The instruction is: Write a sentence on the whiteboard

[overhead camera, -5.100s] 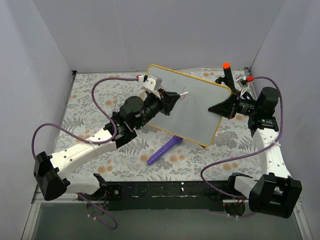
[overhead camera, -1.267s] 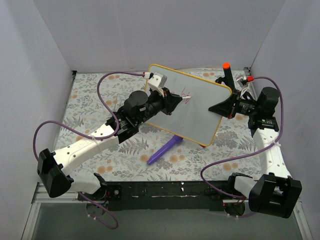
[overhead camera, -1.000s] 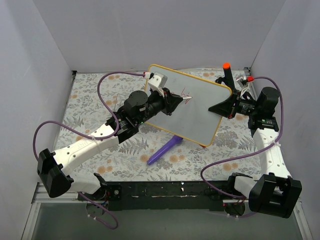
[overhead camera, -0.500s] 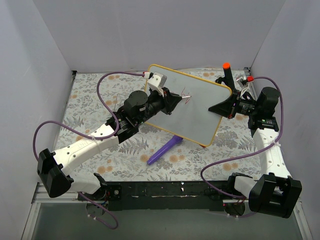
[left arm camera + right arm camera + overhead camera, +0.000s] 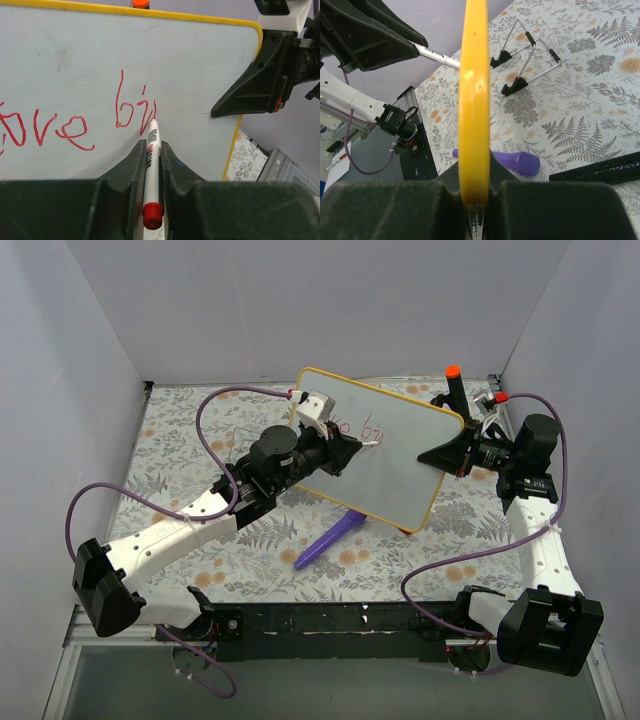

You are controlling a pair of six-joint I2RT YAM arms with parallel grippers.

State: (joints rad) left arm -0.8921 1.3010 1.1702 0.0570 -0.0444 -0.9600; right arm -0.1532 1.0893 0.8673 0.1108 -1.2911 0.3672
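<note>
The whiteboard [image 5: 405,465], white with a yellow frame, is held tilted above the table. My right gripper [image 5: 447,454] is shut on its right edge, and the right wrist view shows that yellow edge [image 5: 474,95] standing between the jaws of the gripper [image 5: 475,175]. My left gripper [image 5: 352,452] is shut on a white marker [image 5: 151,147] with a red end cap. Its tip touches the board [image 5: 210,60] at the last red stroke. The sentence [image 5: 75,127] reads about "ove bi" in red; its left end is cut off. From above, the sentence [image 5: 362,427] shows faintly.
A purple tapered object [image 5: 331,540] lies on the floral table cover below the board, and the right wrist also sees this purple object [image 5: 517,162]. A black post with an orange cap [image 5: 453,380] stands at the back right. A wire stand [image 5: 525,60] and a black glittery bar [image 5: 600,170] lie on the cover.
My left gripper has shifted slightly down and left with the marker, and red letters now show on the board above it. The right arm and the board have not moved.
</note>
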